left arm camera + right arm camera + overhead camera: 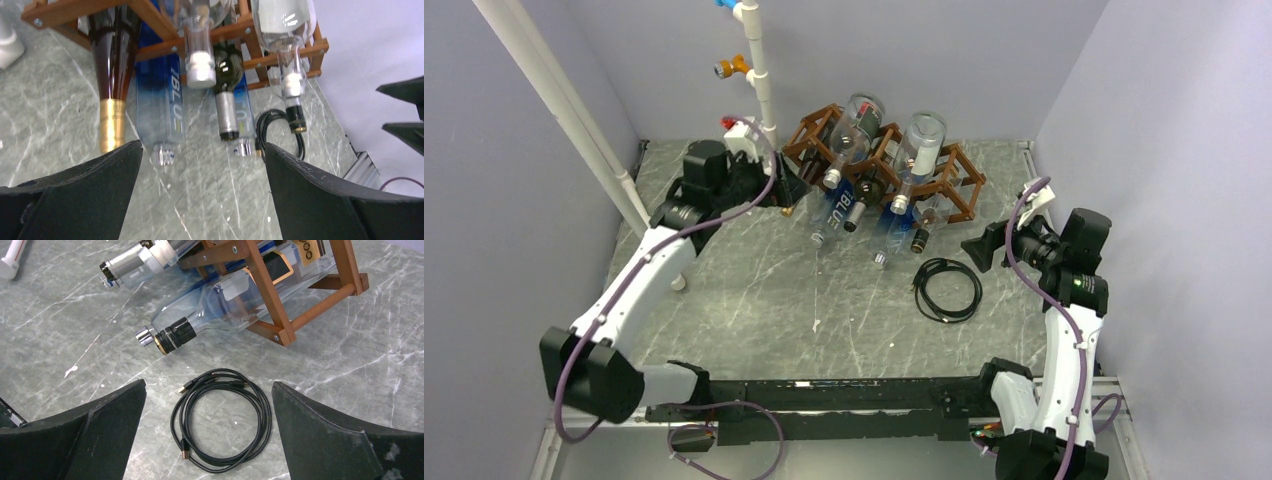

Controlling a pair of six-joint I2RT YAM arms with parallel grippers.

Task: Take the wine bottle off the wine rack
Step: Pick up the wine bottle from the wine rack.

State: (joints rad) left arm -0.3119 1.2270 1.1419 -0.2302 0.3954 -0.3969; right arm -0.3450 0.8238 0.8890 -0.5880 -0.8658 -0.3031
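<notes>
**Centre on the neck, then draw straight out**

On the bench (pixel 754 290), the wine rack (pixel 264 292) stands at the far side. The wine bottle (pixel 227 107), which I take to be the dark one with the silver-foil neck, lies in a lower cell pointing near. The left gripper (pixel 201 146) hovers spread wide and empty. It should shift right, centre on that neck and pull along its axis. The right gripper (pixel 207 384), released, hangs over a cable (pixel 178 422).

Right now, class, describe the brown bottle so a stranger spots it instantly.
Find the wooden wine rack at the back of the table. At its left end, a bottle pokes out neck-first. Unlike its clear and blue neighbours, it is dark brown with a gold foil neck.
</notes>
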